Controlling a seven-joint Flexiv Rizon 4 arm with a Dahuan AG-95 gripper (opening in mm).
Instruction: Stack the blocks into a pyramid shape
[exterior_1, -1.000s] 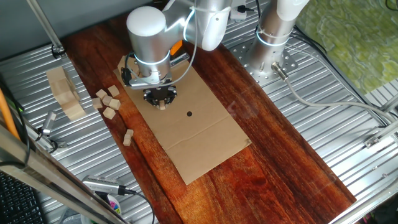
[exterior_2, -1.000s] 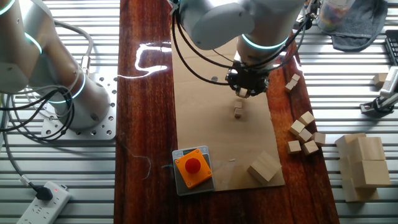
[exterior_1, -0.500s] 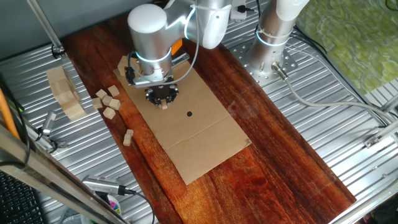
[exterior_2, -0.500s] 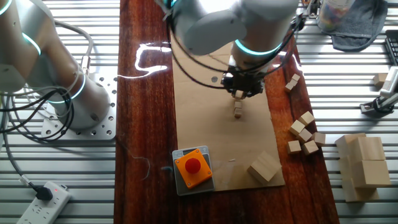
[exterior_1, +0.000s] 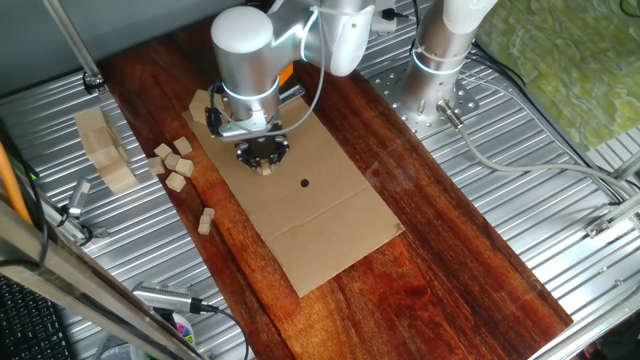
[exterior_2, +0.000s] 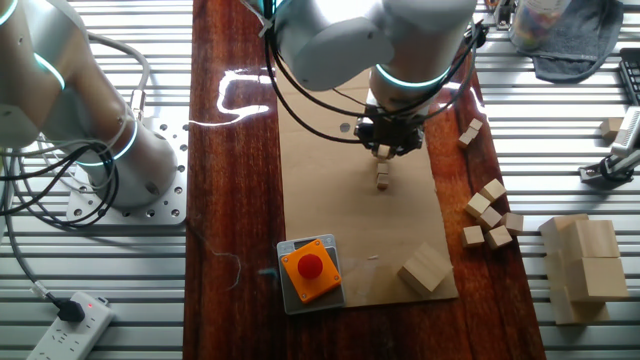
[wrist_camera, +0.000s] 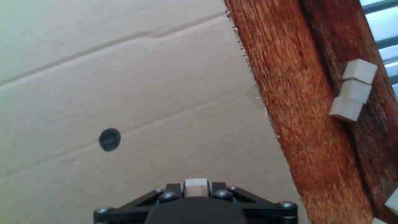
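— On the cardboard sheet (exterior_1: 300, 200), what stands around the gripper (exterior_2: 386, 152)?

— From the other fixed view, an orange emergency-stop button (exterior_2: 311, 266) sits at the sheet's near edge, with a larger wooden block (exterior_2: 424, 268) at its corner. A black dot (wrist_camera: 110, 139) is marked on the cardboard. Two small wooden cubes rest on the sheet just below the gripper.

— And the jaws?

— They pinch another small cube (wrist_camera: 196, 185); the hand view shows it pale between the dark fingers, above the cardboard.

— Where are the remaining cubes?

— A loose cluster (exterior_2: 489, 215) lies at the table's (exterior_2: 235, 200) wooden edge beside the sheet, a row of three further along. The hand view catches that row (wrist_camera: 351, 89) on the dark wood. A big slab-like wooden block (exterior_1: 103, 148) lies on the metal slats beyond them.

— Anything hard to read?

— The arm's (exterior_1: 245, 60) wrist covers most of the gripper in one fixed view. Whether the held cube touches the ones beneath, I cannot tell. More cubes are cut off at the hand view's lower right corner.
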